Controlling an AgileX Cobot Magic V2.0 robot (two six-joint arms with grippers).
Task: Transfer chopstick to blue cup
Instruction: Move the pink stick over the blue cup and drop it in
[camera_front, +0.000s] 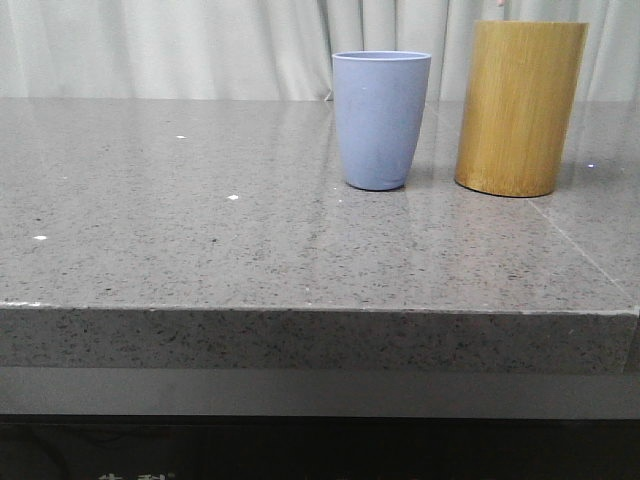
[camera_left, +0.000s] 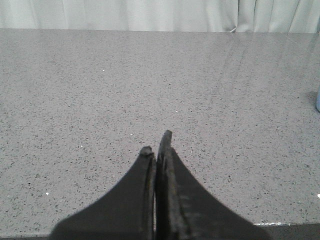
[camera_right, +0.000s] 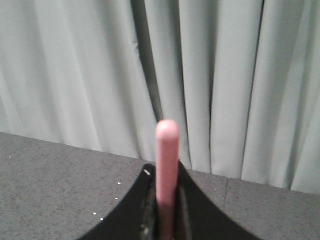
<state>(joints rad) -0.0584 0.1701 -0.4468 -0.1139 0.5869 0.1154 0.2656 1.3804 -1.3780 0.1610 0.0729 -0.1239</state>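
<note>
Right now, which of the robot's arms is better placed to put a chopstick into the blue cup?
The right. Its gripper already has a pink chopstick clamped between its jaws. The left gripper is shut on a black chopstick, low over bare table, with the blue cup off to one side.

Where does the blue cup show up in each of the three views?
Front view: the blue cup stands upright right of centre, beside and apart from the bamboo cylinder.
Left wrist view: only a blue sliver at the right edge, probably the cup.
Right wrist view: not in it.
Shared landmark: the pale curtain behind the grey table.
</note>
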